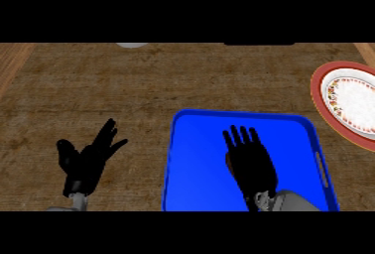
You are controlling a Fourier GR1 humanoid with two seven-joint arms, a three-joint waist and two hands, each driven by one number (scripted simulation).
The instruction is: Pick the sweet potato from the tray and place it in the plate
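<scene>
Our right hand (250, 159) lies over the middle of the blue tray (198, 173) at the lower centre of the frame, fingers straight and pointing toward the top, not curled round anything. The sweet potato (229, 162) is almost wholly hidden beneath it; only a thin reddish-brown sliver shows along the hand's left edge, so we judge it is on the tray floor under our palm.

The risk from here, as we see it, is closing blind: since we cover the potato, we cannot check how it lies, and fingers closing off-centre could roll it aside across the tray.

The plate (327, 101), red-rimmed with a patterned border, sits at the right edge of the frame, partly cut off, just beyond the tray's upper right corner. The tray's raised right wall lies between potato and plate, so we would need to lift clear of it. Our left hand (86, 159) rests open on the wooden counter (88, 84) at lower left.
</scene>
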